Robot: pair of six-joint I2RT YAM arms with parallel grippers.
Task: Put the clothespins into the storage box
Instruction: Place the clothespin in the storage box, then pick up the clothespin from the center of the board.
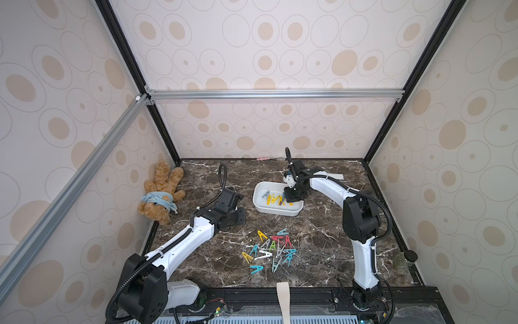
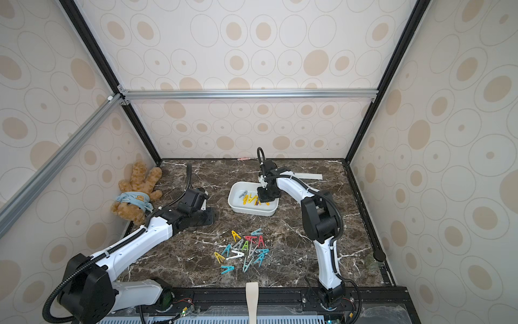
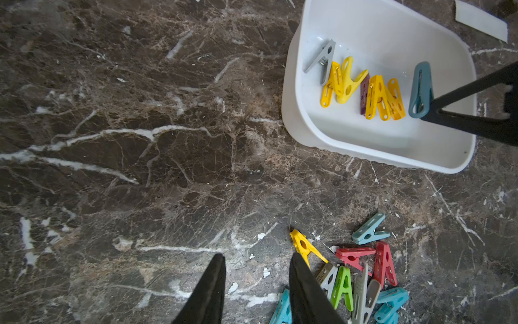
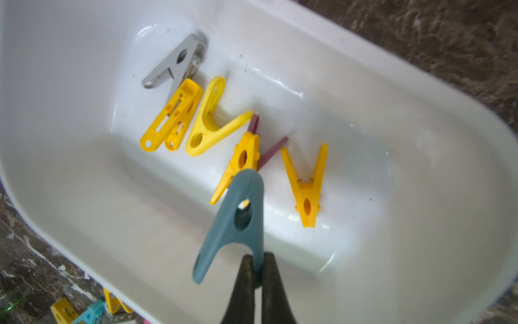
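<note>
Right wrist view gives us the clearest look: our right tool [image 4: 258, 256] has its fingers pressed onto one leg of a teal clothespin [image 4: 235, 224], which hangs over the inside of the storage box [image 4: 378, 117]. On the box floor we count a grey clothespin [image 4: 175, 63], four yellow clothespins [image 4: 206, 126], and a purple clothespin [image 4: 272, 153] partly hidden under a yellow one. In both top views we see the box sitting on the counter [image 1: 322, 232] toward the back wall, with the right tool over its half nearer the right arm. The loose pile of clothespins [image 1: 272, 246] lies on the counter closer to the front, well apart from the box. Our left tool [image 3: 257, 256] hovers near that pile, fingers spread, nothing between them.
</note>
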